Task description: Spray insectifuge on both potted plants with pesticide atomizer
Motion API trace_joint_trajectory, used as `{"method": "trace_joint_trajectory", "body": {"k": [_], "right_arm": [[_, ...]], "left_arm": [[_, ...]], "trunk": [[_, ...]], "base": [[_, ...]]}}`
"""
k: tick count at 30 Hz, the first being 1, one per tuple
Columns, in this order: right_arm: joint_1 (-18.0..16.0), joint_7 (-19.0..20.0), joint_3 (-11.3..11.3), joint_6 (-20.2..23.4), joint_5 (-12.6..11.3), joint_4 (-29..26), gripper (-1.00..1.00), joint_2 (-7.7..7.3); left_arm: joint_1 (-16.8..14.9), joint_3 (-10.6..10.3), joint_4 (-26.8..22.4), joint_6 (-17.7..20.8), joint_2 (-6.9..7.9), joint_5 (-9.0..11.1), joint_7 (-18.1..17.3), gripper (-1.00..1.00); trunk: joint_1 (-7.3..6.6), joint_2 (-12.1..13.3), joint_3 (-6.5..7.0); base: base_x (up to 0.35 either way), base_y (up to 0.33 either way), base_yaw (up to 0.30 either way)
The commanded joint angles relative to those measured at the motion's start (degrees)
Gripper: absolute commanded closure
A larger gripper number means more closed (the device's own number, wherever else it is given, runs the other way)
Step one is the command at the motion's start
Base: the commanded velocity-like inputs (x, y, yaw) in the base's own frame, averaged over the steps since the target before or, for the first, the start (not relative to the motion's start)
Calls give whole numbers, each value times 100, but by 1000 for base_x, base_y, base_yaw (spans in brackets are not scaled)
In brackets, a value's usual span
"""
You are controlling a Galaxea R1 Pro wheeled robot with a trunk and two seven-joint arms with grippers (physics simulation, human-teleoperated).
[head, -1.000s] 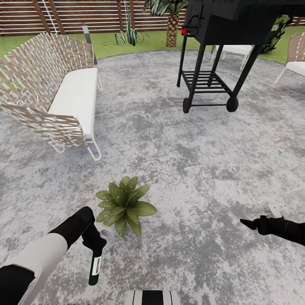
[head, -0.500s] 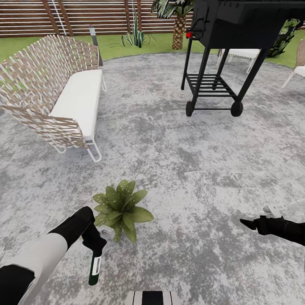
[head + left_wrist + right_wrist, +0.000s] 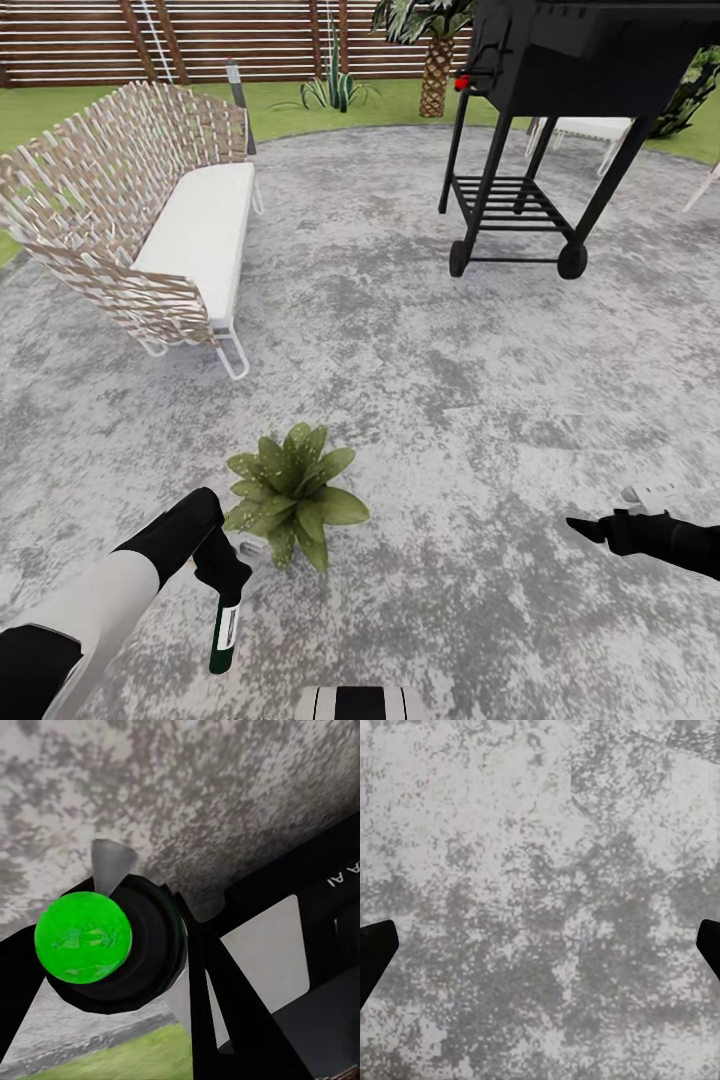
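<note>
Paving of mottled grey stone [image 3: 450,400] bears 1 small green-leaved potted plant [image 3: 293,492]; just beside it, left gripper [image 3: 228,585] clamps slender dark green pesticide atomizer [image 3: 224,632]; right gripper [image 3: 590,527] spread apart

The grill [image 3: 590,60] is cut off by the top edge.

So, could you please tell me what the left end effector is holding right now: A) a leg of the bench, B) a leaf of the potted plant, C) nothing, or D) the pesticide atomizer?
D: in the head view the left end effector is shut on the pesticide atomizer, which hangs down beside the potted plant over the grey paving.
</note>
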Motion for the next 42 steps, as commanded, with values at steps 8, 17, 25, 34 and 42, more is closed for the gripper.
{"method": "trace_joint_trajectory", "body": {"k": [8, 17, 25, 34, 42], "right_arm": [[-5, 47, 3, 44, 47, -5, -100, -1], [-5, 50, 3, 44, 51, -2, -100, -1], [-5, 45, 3, 42, 51, -3, -100, -1], [-5, 41, -19, 36, 34, -12, -100, -1], [-5, 36, -20, 35, 34, -7, -100, -1]], "left_arm": [[-5, 3, -10, 33, 7, -52, -59, 100], [-7, -4, -10, 33, 3, -52, -59, 100], [-10, -6, -10, 33, 2, -52, -59, 100], [-9, 8, -10, 33, 2, -52, -59, 100], [-11, 176, -10, 33, 2, -52, -59, 100]], "trunk": [[-1, -2, -4], [-1, -2, -9], [-1, -2, -50], [-1, -2, -36], [-1, -2, 14]], "base": [[0, -225, 229], [0, -112, 53], [0, -6, 146], [0, -18, 190], [0, -285, 190]]}}
